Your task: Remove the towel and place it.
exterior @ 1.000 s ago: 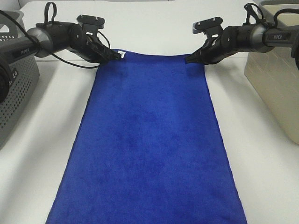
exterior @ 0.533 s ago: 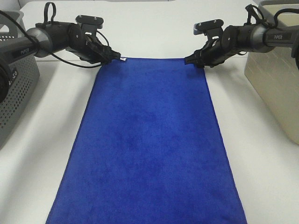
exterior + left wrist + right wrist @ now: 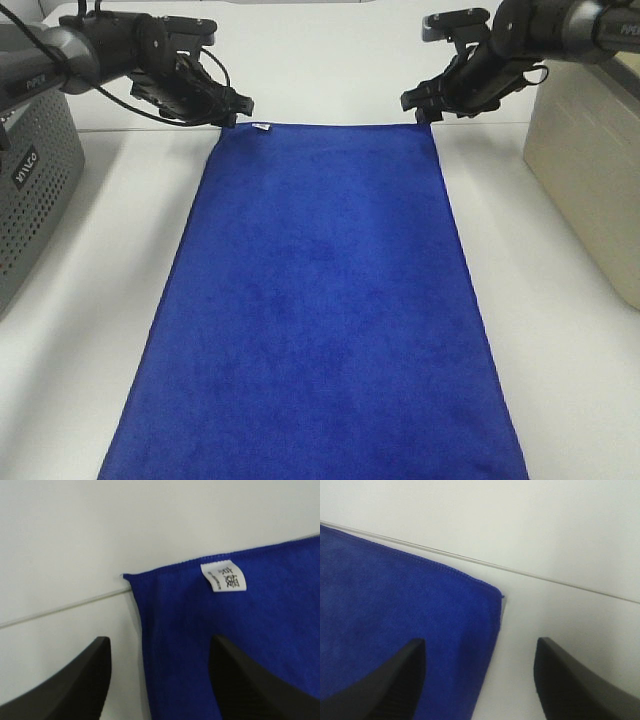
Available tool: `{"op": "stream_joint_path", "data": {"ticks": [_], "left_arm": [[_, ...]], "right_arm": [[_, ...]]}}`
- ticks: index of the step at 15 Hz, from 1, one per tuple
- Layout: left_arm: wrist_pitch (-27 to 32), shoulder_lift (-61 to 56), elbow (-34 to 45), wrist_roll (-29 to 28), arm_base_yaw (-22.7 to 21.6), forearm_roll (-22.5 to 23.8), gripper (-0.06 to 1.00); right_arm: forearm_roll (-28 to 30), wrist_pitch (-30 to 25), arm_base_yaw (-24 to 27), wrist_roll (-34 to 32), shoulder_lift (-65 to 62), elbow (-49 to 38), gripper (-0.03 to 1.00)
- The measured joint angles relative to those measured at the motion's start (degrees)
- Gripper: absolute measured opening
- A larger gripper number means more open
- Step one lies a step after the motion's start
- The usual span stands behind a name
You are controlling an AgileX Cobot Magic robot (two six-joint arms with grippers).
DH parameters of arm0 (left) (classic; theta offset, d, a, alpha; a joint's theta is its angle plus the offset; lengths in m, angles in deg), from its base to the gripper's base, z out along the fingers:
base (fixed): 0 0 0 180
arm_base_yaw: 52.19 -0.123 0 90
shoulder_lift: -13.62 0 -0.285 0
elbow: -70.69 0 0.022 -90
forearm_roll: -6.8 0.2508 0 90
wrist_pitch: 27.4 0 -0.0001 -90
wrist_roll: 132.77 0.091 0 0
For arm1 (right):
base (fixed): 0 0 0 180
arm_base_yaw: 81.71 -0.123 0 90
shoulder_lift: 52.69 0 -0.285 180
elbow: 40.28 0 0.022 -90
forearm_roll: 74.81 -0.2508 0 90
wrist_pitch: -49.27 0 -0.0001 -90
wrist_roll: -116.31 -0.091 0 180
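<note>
The royal-blue towel (image 3: 322,300) lies spread flat on the white table, running from the back to the front edge, with a small white tag (image 3: 262,127) at its far left corner. My left gripper (image 3: 232,110) is open just above that corner; the left wrist view shows the corner (image 3: 131,576) and the tag (image 3: 224,577) lying free between the two fingers (image 3: 75,680). My right gripper (image 3: 420,106) is open above the far right corner; the right wrist view shows that corner (image 3: 497,594) lying flat between the fingers (image 3: 385,680).
A grey perforated basket (image 3: 30,190) stands at the left edge of the table. A beige basket (image 3: 590,170) stands at the right edge. Bare white tabletop (image 3: 320,60) stretches behind the towel and along both its sides.
Both grippers have opened and let go of the towel's far corners. Both have lifted and drawn back from the towel. The far edge now lies flat and straight.
</note>
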Motion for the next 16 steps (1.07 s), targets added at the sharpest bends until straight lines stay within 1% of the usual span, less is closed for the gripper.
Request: {"op": "stream_joint_path", "data": {"ticks": [2,4,7,8,10,11,13,14,16], "left_arm": [[7.7,-3.2,0.0,-1.7,0.0,0.0,0.6],[17.7,-7.6,-0.1,-4.0,0.0,0.0,0.68],[30.4,-13.6,-0.2,-5.6,0.0,0.0,0.7],[33.0,-15.3,-0.2,-6.1,0.0,0.0,0.71],[33.9,-18.4,-0.2,-6.7,0.0,0.3,0.71],[33.9,-19.7,-0.2,-7.0,0.0,1.2,0.71],[34.1,-22.5,-0.2,-7.1,0.0,3.7,0.71],[34.1,-24.2,-0.2,-7.1,0.0,5.2,0.72],[34.1,-27.7,-0.2,-6.6,0.0,7.7,0.72]], "right_arm": [[-1.1,-6.9,0.0,0.0,-4.0,-0.1,0.63],[-5.0,-14.5,0.0,0.0,-8.5,-0.1,0.63],[-10.9,-24.1,0.0,-0.1,-15.9,-0.1,0.64],[-11.4,-26.9,0.0,-0.5,-18.6,-0.1,0.64],[-11.3,-32.5,0.0,-1.8,-22.9,0.1,0.69],[-10.5,-35.2,0.0,-2.2,-24.5,0.1,0.72],[-8.5,-40.1,0.0,-3.0,-27.4,0.1,0.74],[-7.2,-41.7,0.0,-4.1,-29.1,0.1,0.75],[-3.3,-42.7,0.2,-5.7,-32.3,0.1,0.75]]}}
